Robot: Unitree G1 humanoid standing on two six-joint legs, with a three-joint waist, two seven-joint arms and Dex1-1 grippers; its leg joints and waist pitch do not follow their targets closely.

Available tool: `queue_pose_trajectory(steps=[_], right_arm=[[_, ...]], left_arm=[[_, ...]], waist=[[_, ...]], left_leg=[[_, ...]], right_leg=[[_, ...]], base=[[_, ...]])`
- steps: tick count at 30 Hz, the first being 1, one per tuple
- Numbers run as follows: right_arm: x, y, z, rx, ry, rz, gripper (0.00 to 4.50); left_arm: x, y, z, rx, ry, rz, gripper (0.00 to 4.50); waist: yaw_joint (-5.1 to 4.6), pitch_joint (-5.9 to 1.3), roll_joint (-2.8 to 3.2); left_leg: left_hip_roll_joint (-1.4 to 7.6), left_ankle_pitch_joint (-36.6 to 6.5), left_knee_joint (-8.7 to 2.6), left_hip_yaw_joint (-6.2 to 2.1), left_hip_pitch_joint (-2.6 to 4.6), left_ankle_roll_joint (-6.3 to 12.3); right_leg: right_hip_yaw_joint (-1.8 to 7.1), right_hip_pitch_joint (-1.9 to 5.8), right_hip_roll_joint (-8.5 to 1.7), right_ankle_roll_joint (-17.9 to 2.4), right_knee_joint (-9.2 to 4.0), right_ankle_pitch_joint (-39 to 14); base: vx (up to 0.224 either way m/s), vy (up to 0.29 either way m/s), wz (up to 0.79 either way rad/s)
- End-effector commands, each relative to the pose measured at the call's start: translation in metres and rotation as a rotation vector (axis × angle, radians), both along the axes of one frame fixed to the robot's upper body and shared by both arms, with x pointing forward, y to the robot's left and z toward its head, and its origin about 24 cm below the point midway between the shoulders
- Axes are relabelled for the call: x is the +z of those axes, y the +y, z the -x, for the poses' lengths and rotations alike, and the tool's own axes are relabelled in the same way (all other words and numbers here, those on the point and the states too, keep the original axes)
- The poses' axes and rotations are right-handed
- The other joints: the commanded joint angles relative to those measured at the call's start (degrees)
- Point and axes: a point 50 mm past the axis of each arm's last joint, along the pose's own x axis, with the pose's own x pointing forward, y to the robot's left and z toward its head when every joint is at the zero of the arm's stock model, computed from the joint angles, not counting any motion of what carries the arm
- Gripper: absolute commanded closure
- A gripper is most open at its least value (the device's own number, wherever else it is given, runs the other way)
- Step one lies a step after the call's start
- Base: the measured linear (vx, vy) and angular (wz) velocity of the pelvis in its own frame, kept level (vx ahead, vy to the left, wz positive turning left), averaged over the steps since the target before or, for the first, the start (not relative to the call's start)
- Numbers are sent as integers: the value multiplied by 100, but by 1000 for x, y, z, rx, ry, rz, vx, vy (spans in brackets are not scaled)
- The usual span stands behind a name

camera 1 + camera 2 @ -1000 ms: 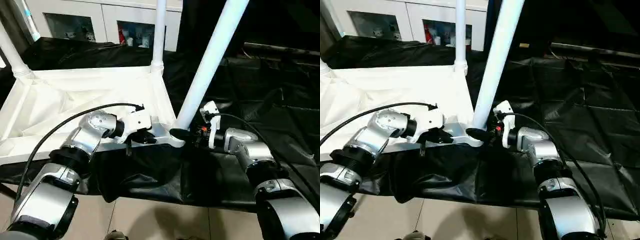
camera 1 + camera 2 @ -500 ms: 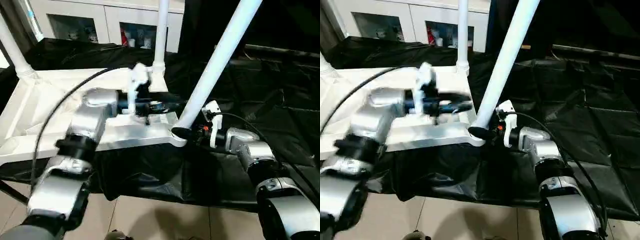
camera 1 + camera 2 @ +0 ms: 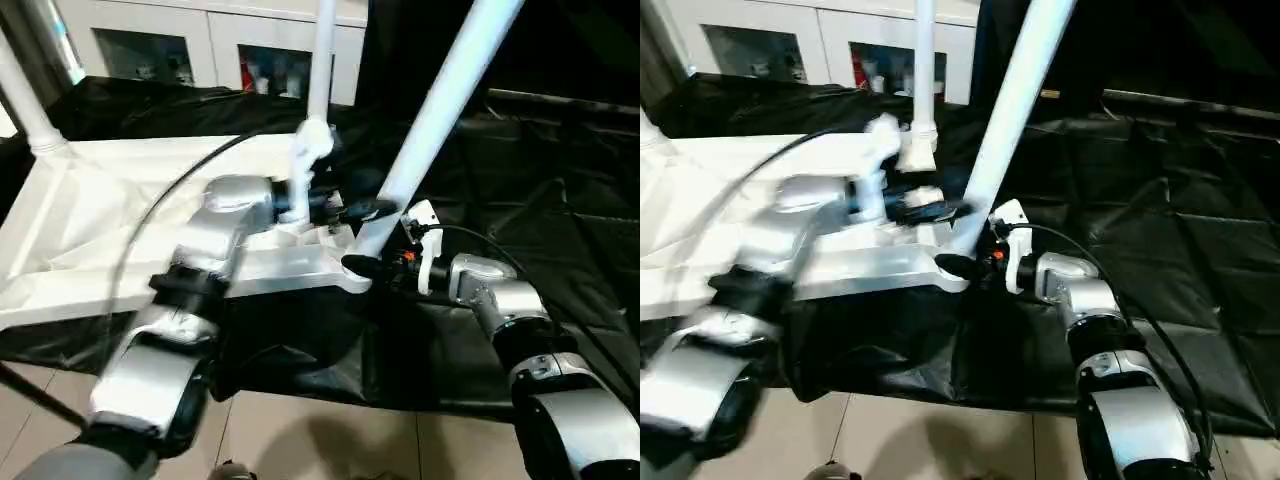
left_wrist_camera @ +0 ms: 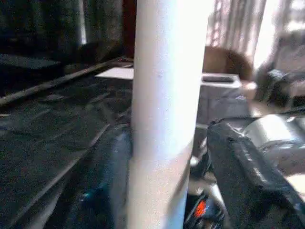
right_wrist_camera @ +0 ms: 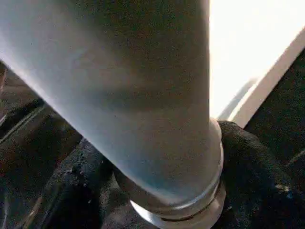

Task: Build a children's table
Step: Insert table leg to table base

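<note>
Left eye view: left fingers (image 3: 372, 208) (spread) have reached the tilted leg (image 3: 432, 102) — right fingers (image 3: 362, 267) pinch its base.

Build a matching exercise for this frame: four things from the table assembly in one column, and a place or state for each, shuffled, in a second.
Things:
1. leaning leg
2. left gripper
3. right gripper
4. far upright leg

Places or states:
A. at the leaning leg's base, by the near corner socket
B. standing straight in the tabletop's far corner
C. tilted, foot at the near corner
D. reaching the leaning leg higher up, above the tabletop

Pairs: 1-C, 2-D, 3-A, 4-B
</note>
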Motion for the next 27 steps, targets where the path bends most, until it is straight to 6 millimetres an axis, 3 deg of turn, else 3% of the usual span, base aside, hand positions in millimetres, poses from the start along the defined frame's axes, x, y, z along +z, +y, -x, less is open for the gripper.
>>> queue_pose_trajectory(steps=[1,3,9,14,16,19,20,23,25,27], right_arm=[[-14,0,6,23,68,82,169],[-14,1,6,26,68,84,169],[-15,1,7,56,75,100,169],[-16,1,7,70,80,119,169],[-17,2,8,71,80,120,169],[-17,2,7,71,79,122,169],[-17,2,7,71,78,123,169],[-16,3,7,67,76,119,169],[-16,3,6,65,74,114,169],[-16,3,7,64,74,112,169]], left_arm=[[13,-15,8,-112,-16,42,119],[13,-17,8,-105,-28,36,98],[14,-22,1,-26,-66,48,50],[15,-26,1,-10,-64,41,21],[14,-26,-1,5,-64,33,65],[15,-26,-4,29,-43,41,68],[16,-26,-6,43,-26,55,102],[19,-24,-8,63,-1,84,104],[22,-23,-10,80,28,116,143],[24,-23,-12,90,43,133,149]], waist=[[40,-375,-29],[37,-378,-26],[39,-365,-50],[32,-367,-75],[32,-367,-76],[29,-362,-71],[31,-363,-73],[35,-365,-76],[33,-359,-76],[37,-358,-83]], left_leg=[[31,-473,-298,65,-29,412],[42,-373,-295,60,-26,488],[45,-574,-304,60,-20,434],[38,-426,-292,62,-33,520],[42,-421,-292,61,-34,531],[42,-469,-295,64,-23,524],[37,-488,-294,66,-20,506],[42,-461,-294,61,-24,505],[40,-471,-294,61,-25,511],[36,-487,-292,64,-28,501]], right_leg=[[307,410,-350,-1415,-383,-219],[300,401,-339,-1455,-370,-30],[302,405,-360,-1351,-419,-438],[300,408,-351,-1379,-392,-210],[300,406,-352,-1385,-389,-216],[298,394,-348,-1369,-403,-305],[299,396,-347,-1356,-409,-342],[299,402,-354,-1385,-401,-281],[296,399,-350,-1405,-399,-271],[295,404,-355,-1406,-408,-324]], base=[[0,0,0],[0,0,0],[0,0,0],[0,0,0],[0,0,0],[0,0,0],[0,0,0],[0,0,0],[0,0,0],[0,0,0]])
